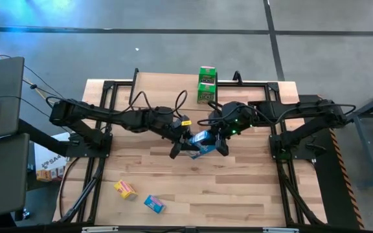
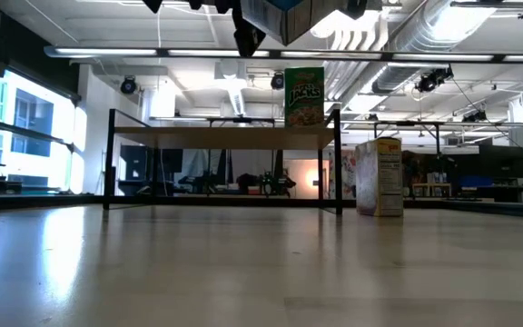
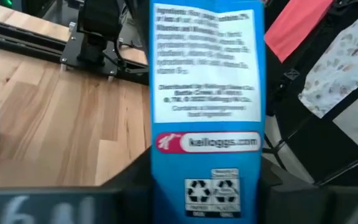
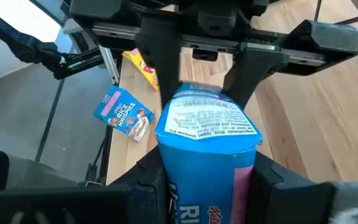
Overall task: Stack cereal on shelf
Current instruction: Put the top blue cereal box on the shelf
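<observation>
We see both end effectors, left (image 1: 185, 145) and right (image 1: 214, 144), gripping one blue box (image 1: 201, 140) above the bench (image 1: 238, 188). Two green boxes (image 1: 206, 84), it seems, sit on the shelf (image 1: 167, 86).

Floor: I see grey concrete (image 1: 173, 48) with dark seams | Ceiling: white ducts (image 2: 443, 32) and strip lights (image 2: 198, 52) | Window: bright pane (image 2: 25, 127) at 1 side | Far desks: monitors (image 2: 502, 163)

Two green boxes (image 1: 206, 85) are sitting on the shelf (image 1: 173, 83); its left stretch is lying bare. My left gripper (image 1: 181, 146) and right gripper (image 1: 217, 144) are crowding mid-table around a blue box (image 1: 201, 140). A yellow box (image 1: 125, 189) and second blue box (image 1: 154, 204) are lying front-left, with clear wood showing to their right.
</observation>
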`<state>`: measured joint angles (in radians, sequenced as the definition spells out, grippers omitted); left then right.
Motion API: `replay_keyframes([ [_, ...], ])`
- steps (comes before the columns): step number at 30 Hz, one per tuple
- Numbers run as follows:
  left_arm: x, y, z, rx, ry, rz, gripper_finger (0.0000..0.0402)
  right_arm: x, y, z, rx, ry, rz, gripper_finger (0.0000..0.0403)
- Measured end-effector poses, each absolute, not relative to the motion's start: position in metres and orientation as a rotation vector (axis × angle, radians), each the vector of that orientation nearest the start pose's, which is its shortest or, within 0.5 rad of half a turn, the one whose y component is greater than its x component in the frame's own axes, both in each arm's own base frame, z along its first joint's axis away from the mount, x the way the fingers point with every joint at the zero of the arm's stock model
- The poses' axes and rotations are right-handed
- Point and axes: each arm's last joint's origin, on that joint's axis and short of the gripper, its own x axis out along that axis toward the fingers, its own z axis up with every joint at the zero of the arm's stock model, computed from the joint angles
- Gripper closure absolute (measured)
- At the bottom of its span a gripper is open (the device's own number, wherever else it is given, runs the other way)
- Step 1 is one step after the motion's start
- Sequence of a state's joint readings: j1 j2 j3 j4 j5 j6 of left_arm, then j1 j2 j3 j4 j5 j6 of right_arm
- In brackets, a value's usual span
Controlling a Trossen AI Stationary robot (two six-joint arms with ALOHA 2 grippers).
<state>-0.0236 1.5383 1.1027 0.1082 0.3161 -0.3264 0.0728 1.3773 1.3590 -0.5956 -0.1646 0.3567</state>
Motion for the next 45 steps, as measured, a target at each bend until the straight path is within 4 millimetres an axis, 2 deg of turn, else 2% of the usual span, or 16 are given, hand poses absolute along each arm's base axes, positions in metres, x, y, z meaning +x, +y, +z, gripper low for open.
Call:
replay_keyframes([
  [5, 0.345, -0.008, 0.289, -0.348, 0.398, -0.261, 0.0296, 0.29, 0.022, 0.364, 0.401, 0.658, 0.095, 0.0274],
  [11, 0.328, 0.006, 0.288, -0.334, 0.517, -0.218, 0.0282, 0.267, 0.01, 0.373, 0.432, 0.778, 0.024, 0.0194],
  [14, 0.312, 0.011, 0.299, -0.3, 0.526, -0.206, 0.028, 0.25, 0.008, 0.373, 0.424, 0.853, -0.022, 0.0154],
  [16, 0.297, 0.015, 0.308, -0.289, 0.488, -0.192, 0.0287, 0.237, 0.009, 0.373, 0.421, 0.881, -0.068, 0.0136],
  [19, 0.275, 0.023, 0.319, -0.261, 0.388, -0.118, 0.0297, 0.221, 0.012, 0.36, 0.433, 0.91, -0.144, 0.0124],
  [23, 0.249, 0.039, 0.328, -0.175, 0.167, 0.1, 0.0292, 0.203, 0.017, 0.338, 0.509, 0.851, -0.214, 0.0121],
  [25, 0.243, 0.048, 0.325, -0.134, 0.065, 0.186, 0.0282, 0.2, 0.02, 0.325, 0.549, 0.795, -0.214, 0.0121],
  [31, 0.243, 0.089, 0.297, -0.152, -0.048, 0.344, 0.0274, 0.206, 0.022, 0.308, 0.662, 0.546, -0.195, 0.0121],
  [36, 0.261, 0.119, 0.27, -0.156, -0.087, 0.42, 0.0272, 0.211, 0.019, 0.307, 0.648, 0.456, -0.263, 0.0121],
  [39, 0.274, 0.129, 0.258, -0.122, -0.101, 0.439, 0.0272, 0.212, 0.017, 0.316, 0.624, 0.392, -0.327, 0.0121],
  [45, 0.287, 0.148, 0.237, -0.084, -0.133, 0.621, 0.0271, 0.21, 0.014, 0.333, 0.625, 0.307, -0.392, 0.0121],
])
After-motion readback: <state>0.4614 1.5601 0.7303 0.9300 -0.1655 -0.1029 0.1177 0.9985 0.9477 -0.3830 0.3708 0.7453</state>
